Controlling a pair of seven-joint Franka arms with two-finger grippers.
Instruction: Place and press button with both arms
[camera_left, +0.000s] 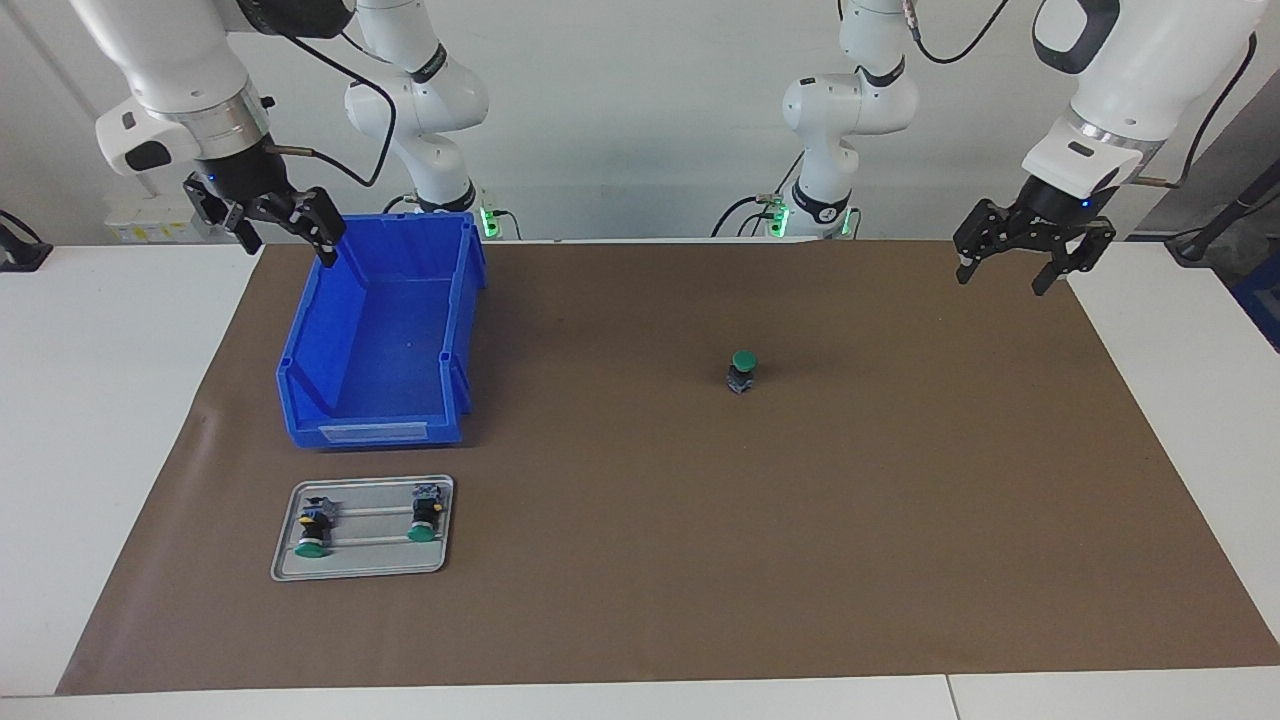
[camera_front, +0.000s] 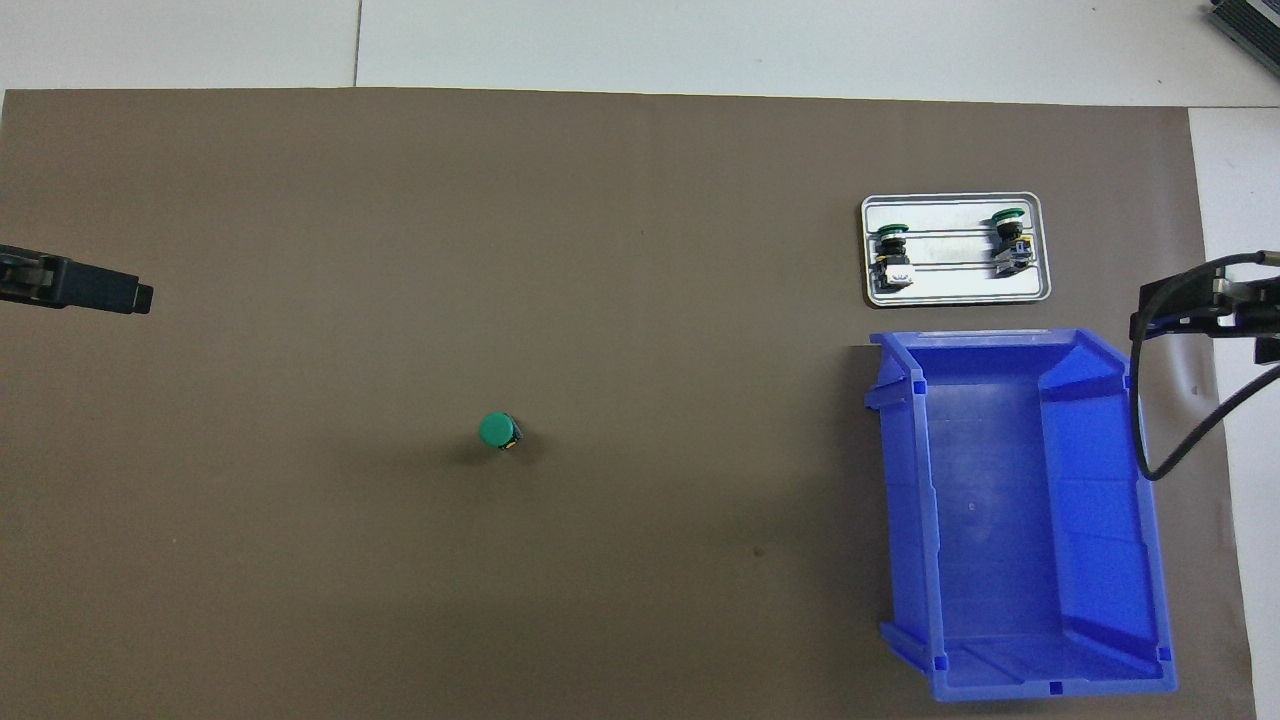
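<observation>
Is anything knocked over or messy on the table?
Nothing stands out. One button stands upright alone on the brown mat. Two more buttons lie on their sides in the metal tray, neatly in line. The blue bin sits upright with nothing inside.

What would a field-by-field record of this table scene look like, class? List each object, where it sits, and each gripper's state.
standing button: green-capped black push-button, upright on the brown mat
tray: grey metal tray, holding two more green-capped buttons lying down
bin: blue plastic bin, nearer to the robots than the tray
left gripper: open, raised over the mat's edge
right gripper: open, waiting over the bin's corner
</observation>
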